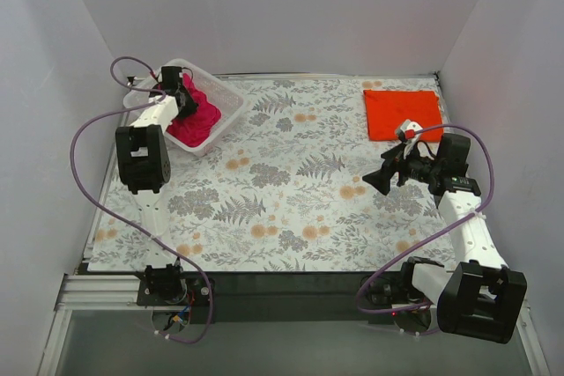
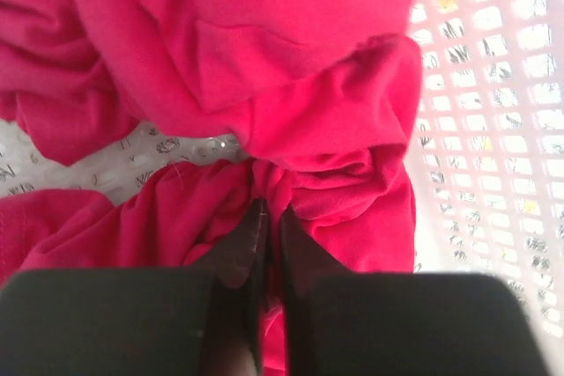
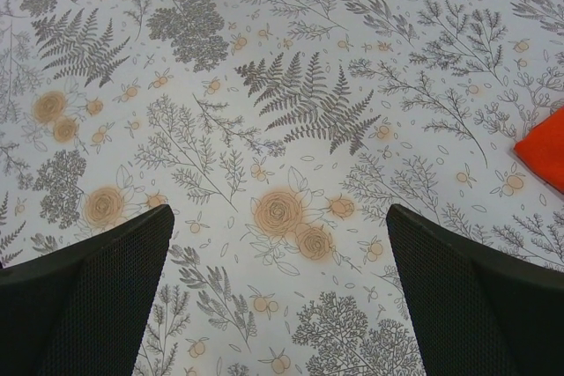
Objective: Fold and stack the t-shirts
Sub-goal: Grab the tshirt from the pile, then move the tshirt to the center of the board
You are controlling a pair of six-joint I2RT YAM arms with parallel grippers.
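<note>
A crumpled magenta-pink t-shirt (image 1: 196, 121) lies in the white mesh basket (image 1: 231, 101) at the far left of the table. My left gripper (image 1: 181, 94) reaches down into the basket. In the left wrist view its jaws (image 2: 271, 210) stand almost together, with a fold of the pink t-shirt (image 2: 264, 59) pinched between the tips. An orange-red t-shirt (image 1: 404, 114) lies folded flat at the far right corner. My right gripper (image 1: 374, 180) hovers in front of it over the table, open and empty (image 3: 280, 213). A corner of the orange-red t-shirt (image 3: 545, 154) shows at the right edge of the right wrist view.
The table carries a floral cloth (image 1: 291, 182). White walls close in the left, back and right sides. The basket wall (image 2: 493, 129) stands close to the right of my left fingers. A purple cable loops off each arm.
</note>
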